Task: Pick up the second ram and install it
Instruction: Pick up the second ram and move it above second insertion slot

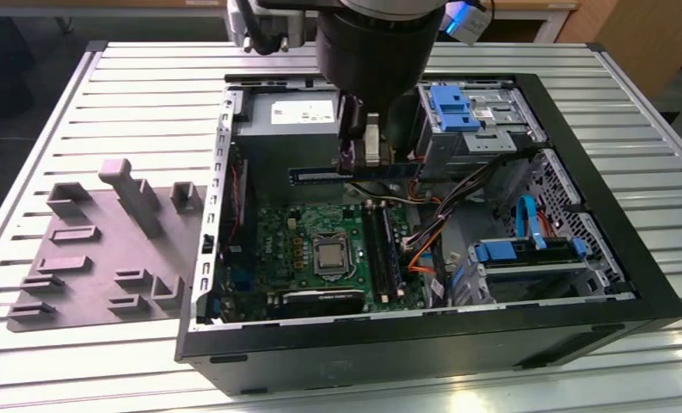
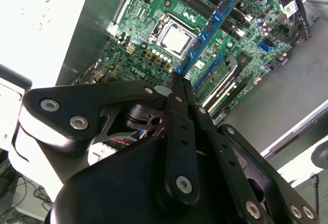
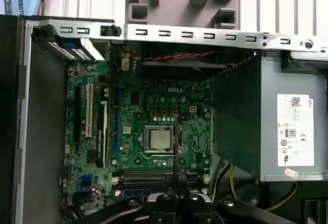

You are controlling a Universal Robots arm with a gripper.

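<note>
Exterior view, left to right: grey tray on the table, left of the open case; inside the case, the PSU at the far side and the green board nearer, with its CPU socket bare; long black slots run near-to-far just right of the socket; cables trail just beside the slots; drive cages with blue clips stand at the right.

Hazards (judged): the ram lies left-to-right, crosswise to the slots, so seating it at this heading would jam it across the slot walls; even once turned, a small skew or a mismatched notch could bend contacts or leave one end unlatched; the grip is on thin flat faces, so insertion force may let the stick slide or tilt in the grip; the cables on the right are close enough to snag an end of the stick; the PSU wall is near the far side of the arm's path.

Grip: the gripper hangs over the far edge of the board, near the PSU; its fingers are drawn together and clamped on the ram at about mid-length; the stick is aloft, clear of the board, and both ends project free, touching nothing else.
</note>
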